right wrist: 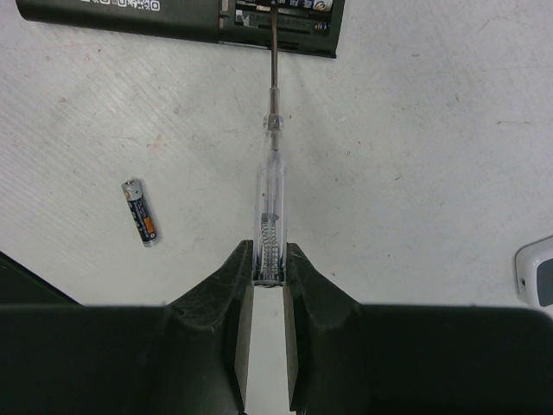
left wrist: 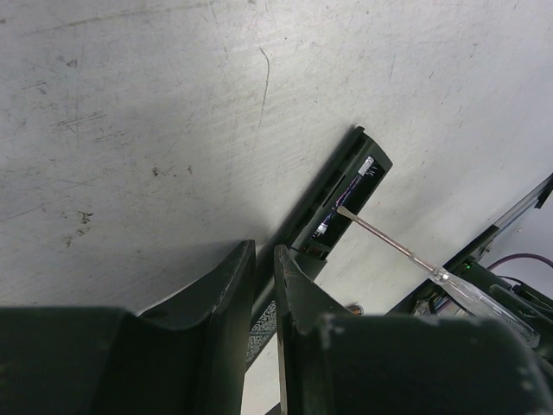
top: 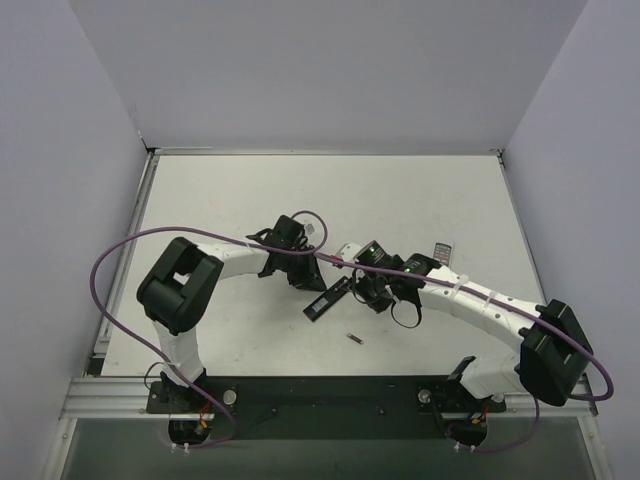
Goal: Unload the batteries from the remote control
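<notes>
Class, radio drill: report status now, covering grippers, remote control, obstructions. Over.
Left gripper slightly open at remote control. Right gripper holds screwdriver, tip in open battery bay. One battery out on table. Nothing blocking.

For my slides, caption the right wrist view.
Right tool grips a clear screwdriver, tip inside the opened remote control; one battery lies loose.

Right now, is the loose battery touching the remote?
Apart. The right wrist view shows the battery lying on the bare table, with a clear gap between it and the remote.
</notes>
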